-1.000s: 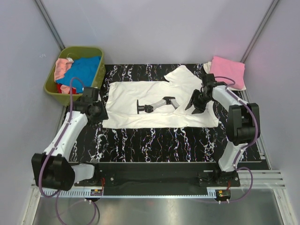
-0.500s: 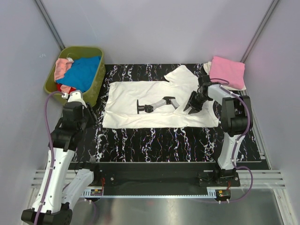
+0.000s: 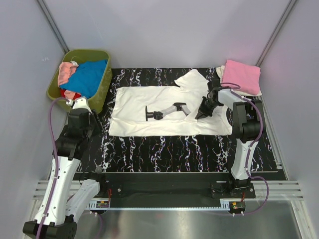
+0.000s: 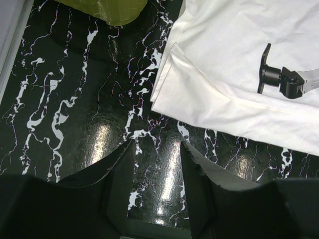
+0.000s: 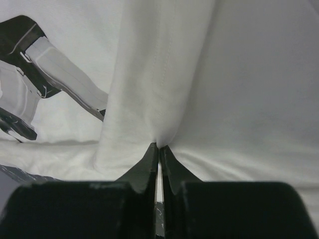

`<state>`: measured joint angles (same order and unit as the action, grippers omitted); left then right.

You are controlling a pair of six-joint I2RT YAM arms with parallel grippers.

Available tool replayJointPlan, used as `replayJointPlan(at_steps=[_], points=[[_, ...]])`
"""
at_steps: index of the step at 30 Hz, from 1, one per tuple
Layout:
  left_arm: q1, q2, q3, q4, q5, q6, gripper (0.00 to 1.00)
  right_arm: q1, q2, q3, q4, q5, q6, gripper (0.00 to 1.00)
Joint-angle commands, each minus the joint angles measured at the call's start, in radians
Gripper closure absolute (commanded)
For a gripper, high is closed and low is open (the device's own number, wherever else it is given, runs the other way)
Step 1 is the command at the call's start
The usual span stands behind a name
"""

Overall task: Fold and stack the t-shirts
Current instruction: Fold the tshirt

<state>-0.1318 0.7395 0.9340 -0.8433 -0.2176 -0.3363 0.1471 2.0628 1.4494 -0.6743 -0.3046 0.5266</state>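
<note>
At far left, at the table's back corner, I see the olive-green basket (image 3: 87,51). A blue shirt (image 3: 89,75) is heaped on top, a peach-pink shirt (image 3: 65,72) lies at its left edge, and a bit of a red shirt (image 3: 66,93) shows at the near side. The basket's near corner shows at the top of my left wrist view, close to the left claw (image 4: 157,149) but off to one side of it.

That claw hangs over the bare black marbled table (image 3: 164,149) with its jaws moderately apart and nothing between them; I can see the marbling through the gap. The tips do not touch the surface.

The white t-shirt (image 3: 134,107) lies spread flat across the middle of the table, print side up. Its near-left corner is just ahead and to the right of the left claw, apart from the fingers.

The robot-arm print (image 3: 167,110) sits mid-shirt, and one sleeve (image 3: 192,79) sticks out toward the back. Right of the print, the right claw (image 5: 158,148) is down on the shirt with its jaws pinched almost together on a raised fold of the white cloth. In the wrist view a ridge of fabric runs up from the tips.

At far right a folded pink t-shirt (image 3: 241,75) lies at the back corner, just beside the right arm's wrist and clear of the white shirt's right edge.
</note>
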Motion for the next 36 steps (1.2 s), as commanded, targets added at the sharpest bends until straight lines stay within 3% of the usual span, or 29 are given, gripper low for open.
replayJointPlan(at_steps=[1, 12, 20, 22, 25, 28, 30, 33, 36], points=[[0.003, -0.015, -0.008, 0.046, -0.028, 0.013, 0.54, 0.014, 0.003, 0.048, -0.005, 0.013, 0.004, 0.94], [0.003, -0.014, -0.012, 0.047, -0.031, 0.011, 0.53, 0.04, 0.014, 0.178, -0.099, 0.004, 0.021, 0.96], [0.003, -0.002, -0.02, 0.055, -0.028, 0.013, 0.51, 0.069, 0.246, 0.555, -0.224, -0.004, 0.004, 0.92], [0.004, 0.017, -0.018, 0.056, -0.026, 0.013, 0.5, 0.069, 0.334, 0.706, -0.261, -0.03, -0.02, 0.82], [0.004, 0.046, -0.014, 0.052, -0.014, 0.014, 0.46, 0.068, 0.422, 0.901, -0.349, -0.016, -0.051, 0.52], [0.004, 0.073, -0.008, 0.05, 0.003, 0.016, 0.4, 0.062, 0.415, 0.983, -0.407, 0.025, -0.08, 0.39], [0.004, 0.092, -0.003, 0.047, 0.017, 0.016, 0.38, 0.045, 0.363, 0.944, -0.397, 0.065, -0.092, 0.36], [0.004, 0.135, 0.011, 0.043, 0.046, 0.002, 0.36, -0.012, 0.171, 0.694, -0.289, 0.097, -0.068, 0.35], [0.003, 0.188, 0.009, 0.059, 0.124, -0.033, 0.34, -0.119, -0.06, 0.269, -0.162, 0.11, -0.013, 0.35]])
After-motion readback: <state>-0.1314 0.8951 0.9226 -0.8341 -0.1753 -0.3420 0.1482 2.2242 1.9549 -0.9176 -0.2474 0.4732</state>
